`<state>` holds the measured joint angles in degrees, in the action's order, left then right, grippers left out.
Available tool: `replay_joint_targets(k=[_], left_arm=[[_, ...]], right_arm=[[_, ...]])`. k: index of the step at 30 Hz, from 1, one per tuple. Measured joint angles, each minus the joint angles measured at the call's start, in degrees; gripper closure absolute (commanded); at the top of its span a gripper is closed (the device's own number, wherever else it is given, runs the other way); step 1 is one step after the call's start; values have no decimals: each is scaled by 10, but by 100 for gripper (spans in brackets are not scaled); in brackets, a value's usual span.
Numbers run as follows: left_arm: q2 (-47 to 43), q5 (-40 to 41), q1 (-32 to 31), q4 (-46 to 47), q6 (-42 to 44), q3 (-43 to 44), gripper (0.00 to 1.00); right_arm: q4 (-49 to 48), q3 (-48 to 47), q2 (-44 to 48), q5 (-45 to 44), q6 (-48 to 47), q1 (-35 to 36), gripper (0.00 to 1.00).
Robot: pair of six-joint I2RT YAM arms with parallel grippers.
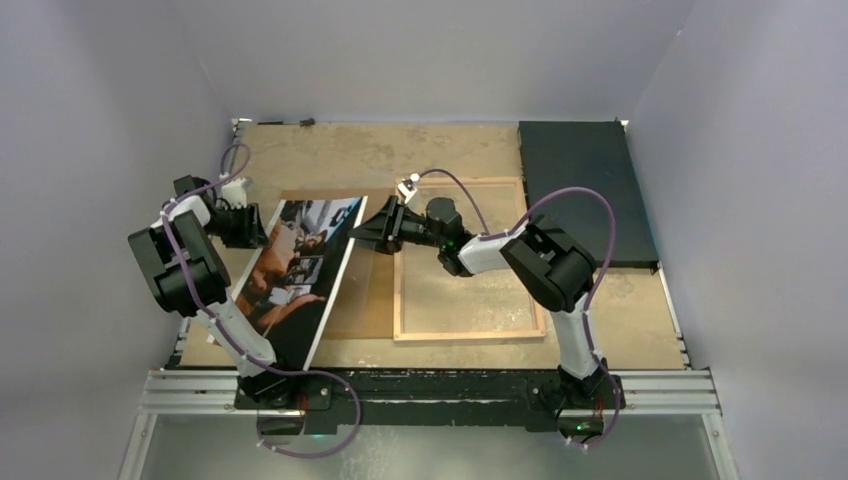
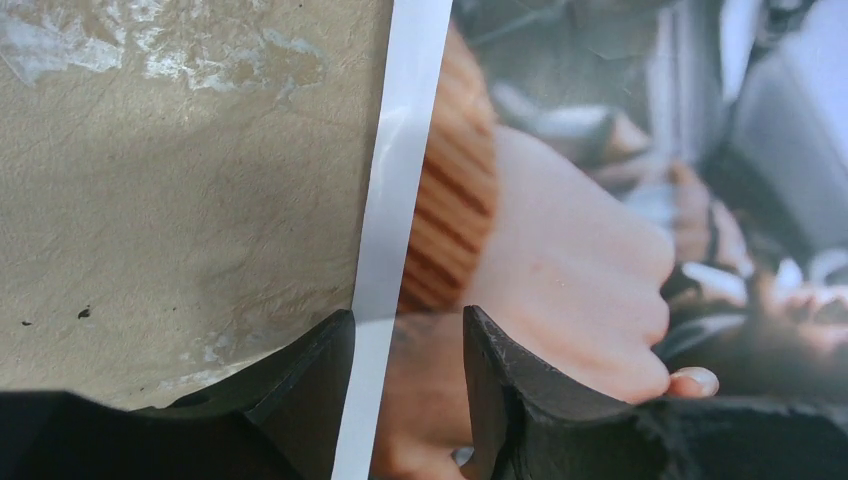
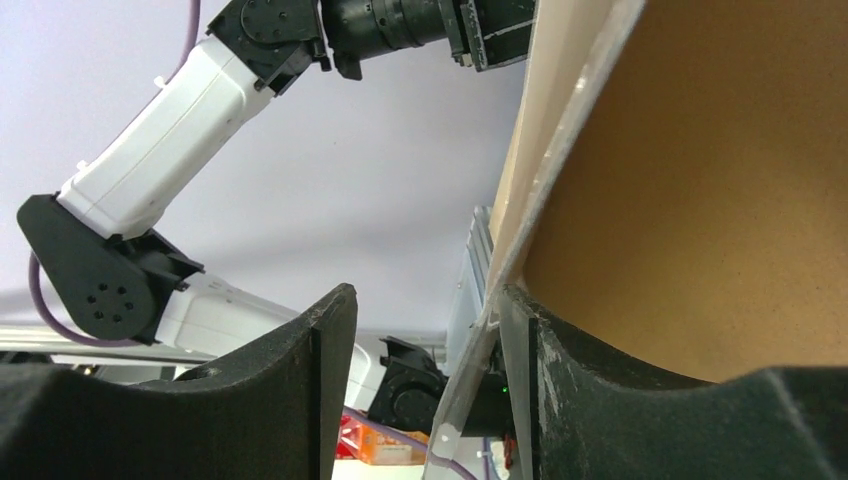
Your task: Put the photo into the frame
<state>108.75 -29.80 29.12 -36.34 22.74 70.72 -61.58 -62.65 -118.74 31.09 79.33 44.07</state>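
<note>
The photo [image 1: 300,270] lies slanted at the left of the table, partly over a brown backing board [image 1: 362,300]. My left gripper [image 1: 245,222] sits at its left edge. In the left wrist view that gripper [image 2: 405,315] is open, and the photo's [image 2: 560,230] white border runs between the fingers without being pinched. My right gripper [image 1: 367,230] is at the photo's top right corner. It is open [image 3: 425,290], with a thin pale sheet edge [image 3: 520,240] against its right finger. The frame [image 1: 470,336] lies flat at centre, without its wooden back.
A black mat [image 1: 585,190] lies at the back right corner. The brown board surface [image 3: 700,200] fills the right side of the right wrist view. The left arm [image 3: 160,160] crosses that view's upper left. Walls close in the table on three sides.
</note>
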Motion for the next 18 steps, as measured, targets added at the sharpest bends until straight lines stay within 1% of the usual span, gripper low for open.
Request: replay_joint_targets(k=[2,5,7,11,14,18], left_arm=[[0,2,0,0,11,-1,59],[-7,8,0,15,24,-15,65],[-11,15,0,29,28,-24,68],[-12,20,0,43,30,-31,72],[-14,22,0,49,29,-34,73],[-15,22,0,49,28,-35,72]], right_arm=[[-7,0,-2,2,7,-3,46],[-11,0,-4,4,13,-6,51],[-13,-3,-10,8,16,-7,59],[0,-4,-16,15,15,-10,78],[43,-10,-16,19,-8,-16,84],[148,-40,-8,20,-71,-36,96]])
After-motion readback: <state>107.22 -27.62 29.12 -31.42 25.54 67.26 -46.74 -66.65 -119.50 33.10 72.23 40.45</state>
